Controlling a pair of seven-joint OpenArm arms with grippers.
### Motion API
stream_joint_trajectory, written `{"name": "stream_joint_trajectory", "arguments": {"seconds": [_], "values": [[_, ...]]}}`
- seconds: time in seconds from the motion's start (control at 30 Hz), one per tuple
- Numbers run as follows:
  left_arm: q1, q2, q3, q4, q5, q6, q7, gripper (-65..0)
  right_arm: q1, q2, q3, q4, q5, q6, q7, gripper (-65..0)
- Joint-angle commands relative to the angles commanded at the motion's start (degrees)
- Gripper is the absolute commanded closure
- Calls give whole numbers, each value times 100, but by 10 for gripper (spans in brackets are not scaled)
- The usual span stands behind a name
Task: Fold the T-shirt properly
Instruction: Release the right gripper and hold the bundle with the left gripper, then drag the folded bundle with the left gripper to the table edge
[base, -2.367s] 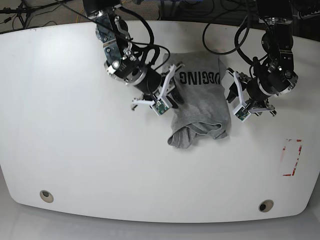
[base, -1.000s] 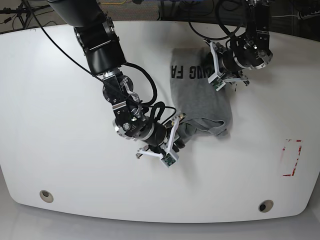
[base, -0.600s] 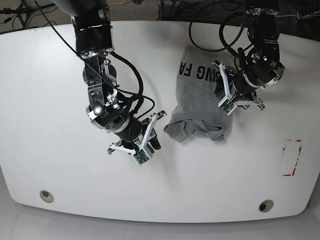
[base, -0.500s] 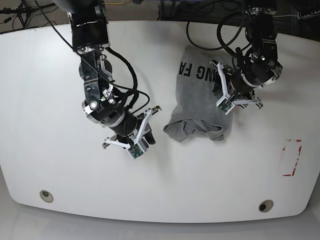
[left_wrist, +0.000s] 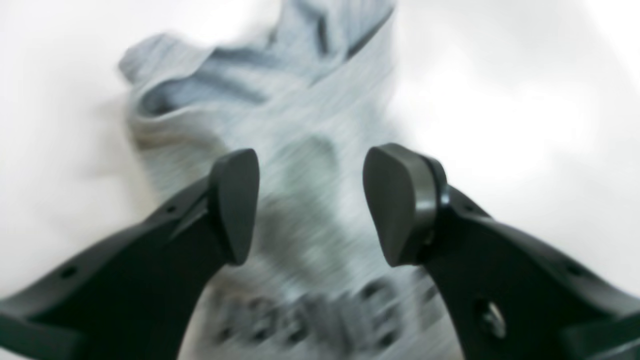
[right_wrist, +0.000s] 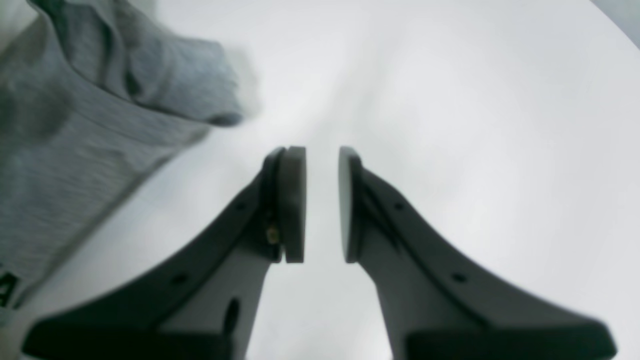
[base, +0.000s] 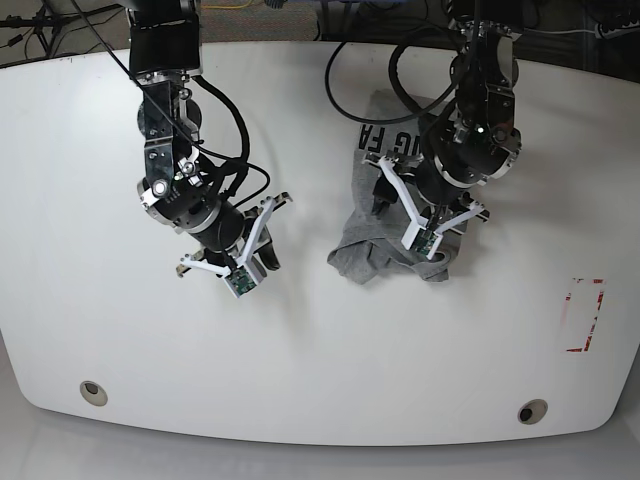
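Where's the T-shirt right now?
In the base view, the T-shirt lies on the table right of centre, partly beneath the left gripper; the right gripper is off to its left in that view.

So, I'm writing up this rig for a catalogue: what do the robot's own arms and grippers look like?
Both arms are black with pale, silvery fittings and looping black cables. The left gripper has dark, rounded fingertips; the right gripper has slimmer black fingers.
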Motion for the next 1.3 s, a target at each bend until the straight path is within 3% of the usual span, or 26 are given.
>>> {"name": "stream_joint_trajectory", "arguments": {"seconds": [0.17, 0.3, 0.67, 0.87, 1.07, 1.3], "values": [[0, -132, 396, -387, 0, 668, -316, -365, -26, -26, 193, 0, 0, 105, -18, -103], [18, -176, 440, -765, 0, 844, -510, -363, -105, -35, 308, 0, 0, 176, -18, -103], [246, -853, 431, -2233, -44, 826, -1477, -363, -202, -35, 308, 9, 0, 211, -9, -103], [220, -1064, 448, -3059, -35, 818, -1503, -363, -229, -35, 308, 18, 0, 211, 0, -103], [79, -1477, 431, -3543, -35, 791, -1486, -364, -255, -44, 308, 158, 9, 211, -9, -103], [88, -2242, 79, -3807, -44, 105, -1512, -363, -413, -44, 299, 334, 9, 211, -9, -105]]}}
